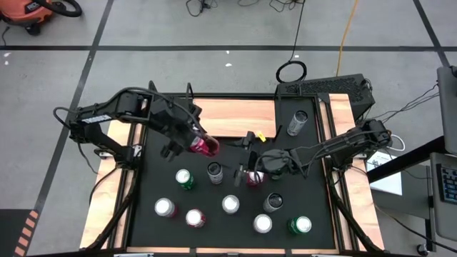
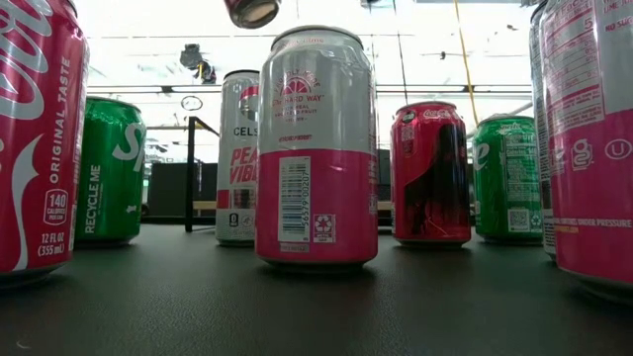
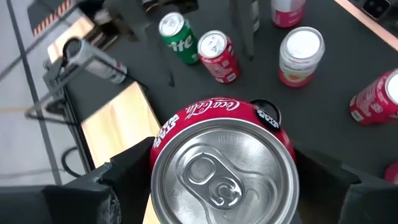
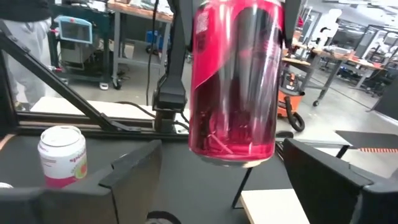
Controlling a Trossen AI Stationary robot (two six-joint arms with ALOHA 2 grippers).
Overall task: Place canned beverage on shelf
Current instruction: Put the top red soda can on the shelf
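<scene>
My left gripper [image 1: 194,140] is shut on a red Coca-Cola can [image 1: 206,145], held in the air over the far middle of the black mat [image 1: 150,178]. The can's bottom [image 2: 252,10] shows at the top of the low view. My right gripper [image 1: 241,170] stands open just right of it, pointing level at the can [image 4: 235,81]. Its fingers [image 4: 140,177] are low on either side and touch nothing. The shelf [image 1: 235,118], a light-brown wooden board, lies beyond the mat's far edge. My left gripper pinches the red can's side wall [image 3: 163,134] near its top end between its two fingers [image 3: 124,180]. The fingers come slanting down from above on the table's left side. The can hangs nearly upright, its top [image 3: 221,180] toward the wrist, lifted clear of the mat.
Several cans stand on the mat: a green one [image 1: 185,179], a silver one [image 1: 215,172], a pink-and-white one [image 2: 316,148] and others toward the near edge. One more can [image 1: 296,123] stands at the far right beside the shelf. A reddish can [image 1: 254,178] is under my right gripper.
</scene>
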